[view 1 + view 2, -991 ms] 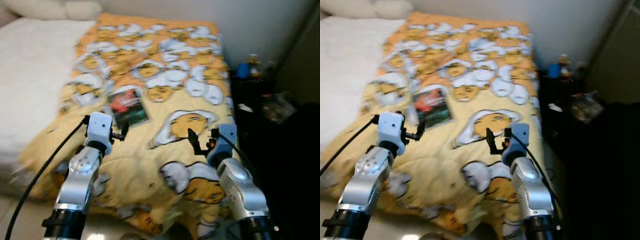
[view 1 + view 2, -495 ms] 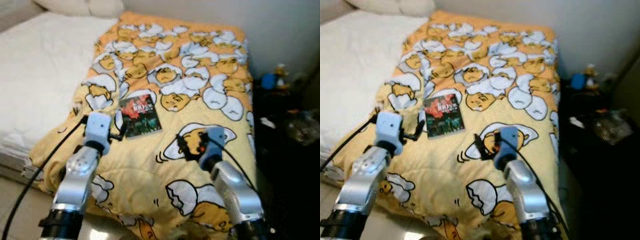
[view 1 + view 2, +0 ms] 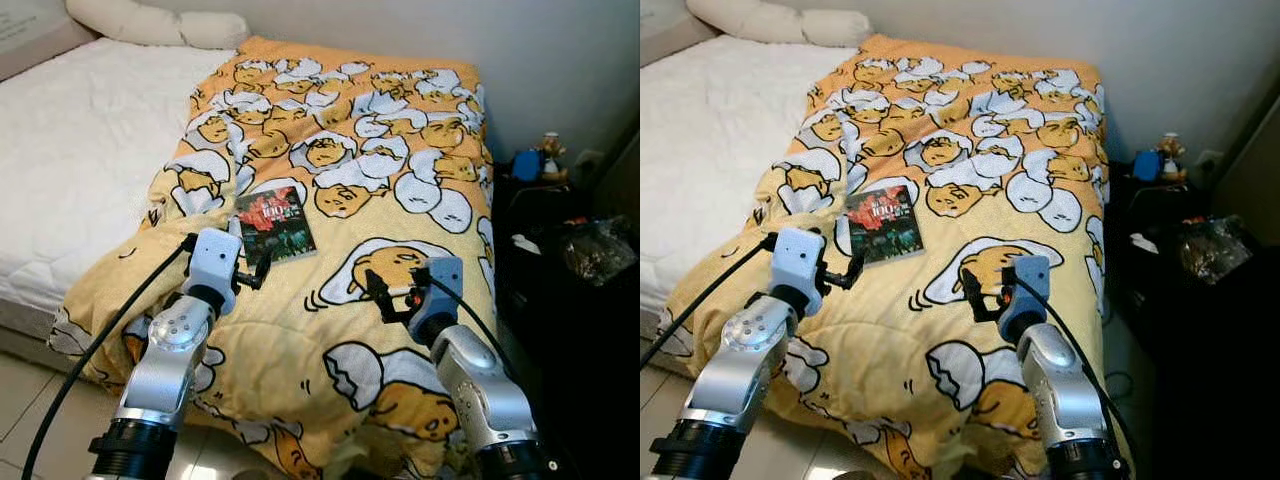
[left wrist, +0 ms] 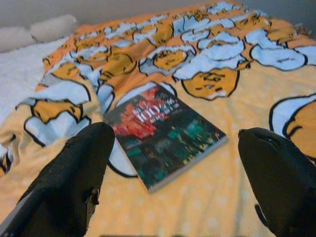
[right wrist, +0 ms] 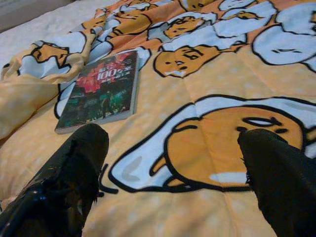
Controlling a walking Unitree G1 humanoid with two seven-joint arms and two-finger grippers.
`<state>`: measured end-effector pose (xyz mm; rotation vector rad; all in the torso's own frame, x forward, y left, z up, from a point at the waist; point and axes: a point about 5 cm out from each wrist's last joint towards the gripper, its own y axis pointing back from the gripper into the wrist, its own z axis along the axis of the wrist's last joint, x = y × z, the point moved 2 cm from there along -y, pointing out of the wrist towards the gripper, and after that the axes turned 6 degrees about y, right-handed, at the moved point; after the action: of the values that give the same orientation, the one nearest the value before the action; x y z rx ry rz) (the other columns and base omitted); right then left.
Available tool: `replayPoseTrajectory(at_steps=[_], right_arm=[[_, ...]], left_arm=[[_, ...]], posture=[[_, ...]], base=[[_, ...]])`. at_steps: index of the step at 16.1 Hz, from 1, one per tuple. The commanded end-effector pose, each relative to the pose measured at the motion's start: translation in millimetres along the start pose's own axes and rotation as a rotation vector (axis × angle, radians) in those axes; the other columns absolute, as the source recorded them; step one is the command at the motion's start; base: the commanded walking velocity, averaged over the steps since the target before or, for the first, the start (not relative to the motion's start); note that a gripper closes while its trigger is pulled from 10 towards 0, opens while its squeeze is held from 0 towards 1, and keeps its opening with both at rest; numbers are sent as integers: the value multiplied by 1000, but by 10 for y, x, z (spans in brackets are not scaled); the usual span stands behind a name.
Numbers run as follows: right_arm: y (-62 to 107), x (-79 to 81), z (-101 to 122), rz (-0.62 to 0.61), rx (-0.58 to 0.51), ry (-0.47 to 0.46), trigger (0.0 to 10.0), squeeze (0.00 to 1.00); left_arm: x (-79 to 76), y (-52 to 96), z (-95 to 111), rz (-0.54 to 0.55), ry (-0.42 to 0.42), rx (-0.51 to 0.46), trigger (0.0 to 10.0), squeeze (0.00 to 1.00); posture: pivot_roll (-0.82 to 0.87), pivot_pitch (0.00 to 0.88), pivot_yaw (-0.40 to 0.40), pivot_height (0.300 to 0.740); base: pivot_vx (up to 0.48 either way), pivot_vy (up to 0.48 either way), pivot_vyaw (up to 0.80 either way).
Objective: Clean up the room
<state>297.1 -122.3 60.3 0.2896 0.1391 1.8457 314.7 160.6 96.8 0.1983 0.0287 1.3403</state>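
A book (image 3: 274, 224) with a dark red and green cover lies flat on the yellow egg-patterned blanket (image 3: 400, 180) that covers the bed's right half. My left gripper (image 3: 254, 272) hovers open just in front of the book (image 4: 165, 133), nothing between its fingers (image 4: 74, 182). My right gripper (image 3: 383, 298) is open too, above the blanket to the right of the book (image 5: 101, 89), over a large egg drawing. Both are empty.
The bare white mattress (image 3: 80, 170) and pillows (image 3: 160, 25) lie to the left. A dark nightstand (image 3: 560, 250) with a blue object (image 3: 527, 163), a small figure and a plastic bag stands right of the bed. Tiled floor (image 3: 30, 400) shows at lower left.
The camera has steadied and shifted, and the whole bed sits a little differently in the picture. Both grippers stay open, in much the same place relative to the book.
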Motion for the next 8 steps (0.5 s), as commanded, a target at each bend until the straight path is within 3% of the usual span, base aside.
replayPoseTrajectory(at_steps=[1,7,8], right_arm=[[-3,-33,18,-13,-8,-3,10000,0],[-13,-42,12,-23,-3,-3,10000,0],[-12,-43,18,-31,-10,-9,10000,0]], left_arm=[[70,-9,-5,31,10,13,10000,729],[59,-14,44,33,17,-8,10000,682],[61,-14,47,30,19,-9,10000,682]], posture=[[80,0,15,740],[82,0,10,740],[81,0,11,740]], base=[[0,0,0],[0,0,0],[0,315,0]])
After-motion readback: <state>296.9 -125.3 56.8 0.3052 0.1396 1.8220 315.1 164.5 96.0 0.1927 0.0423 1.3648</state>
